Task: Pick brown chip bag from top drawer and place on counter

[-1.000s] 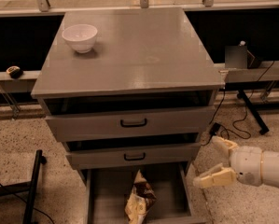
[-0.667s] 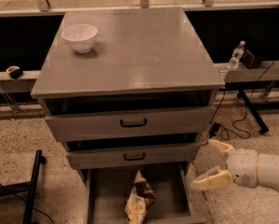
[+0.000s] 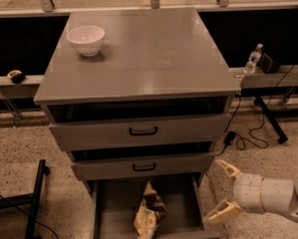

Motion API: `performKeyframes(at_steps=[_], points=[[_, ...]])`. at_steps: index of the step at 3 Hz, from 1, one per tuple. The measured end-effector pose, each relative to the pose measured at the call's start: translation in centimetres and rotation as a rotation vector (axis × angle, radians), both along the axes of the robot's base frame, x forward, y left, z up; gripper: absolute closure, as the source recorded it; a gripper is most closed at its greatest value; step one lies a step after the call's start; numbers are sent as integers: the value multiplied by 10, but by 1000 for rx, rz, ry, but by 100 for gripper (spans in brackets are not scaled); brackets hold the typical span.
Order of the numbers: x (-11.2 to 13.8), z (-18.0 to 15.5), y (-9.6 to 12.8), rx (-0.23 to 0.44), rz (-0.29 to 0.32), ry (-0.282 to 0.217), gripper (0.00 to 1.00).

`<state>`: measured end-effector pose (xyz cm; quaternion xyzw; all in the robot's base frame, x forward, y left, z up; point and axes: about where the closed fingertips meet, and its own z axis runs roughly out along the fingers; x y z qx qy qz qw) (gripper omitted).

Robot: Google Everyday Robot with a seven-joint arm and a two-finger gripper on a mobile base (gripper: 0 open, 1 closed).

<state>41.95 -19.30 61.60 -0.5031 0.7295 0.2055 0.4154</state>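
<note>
The brown chip bag [image 3: 149, 214] lies in the pulled-out bottom drawer [image 3: 99, 213], dark brown with a pale cream end toward the front. The counter [image 3: 148, 54] is the broad grey slab on top of the drawer unit. My gripper [image 3: 225, 190] is at the lower right, beside the open drawer's right wall and to the right of the bag. Its two pale fingers are spread apart and hold nothing. The top drawer [image 3: 138, 131] is slightly ajar, and its inside is hidden.
A white bowl [image 3: 85, 39] stands at the counter's back left. The middle drawer [image 3: 143, 166] is slightly open. A water bottle [image 3: 253, 59] stands on the narrow ledge at right. Cables [image 3: 253, 133] and a stand leg lie on the floor at right; a black frame [image 3: 36, 198] stands at left.
The view has not shifted, so the cabinet sits in the same place in frame. My gripper has stayed at the lower right beside the bottom drawer, still open. The bag has not moved.
</note>
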Motion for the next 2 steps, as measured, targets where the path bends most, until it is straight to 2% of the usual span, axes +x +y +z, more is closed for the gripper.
performKeyframes(at_steps=[1,2], points=[[-13,-34,-3,-165,201,-93,0],[-14,-38,-6,-202,237,-118,0]])
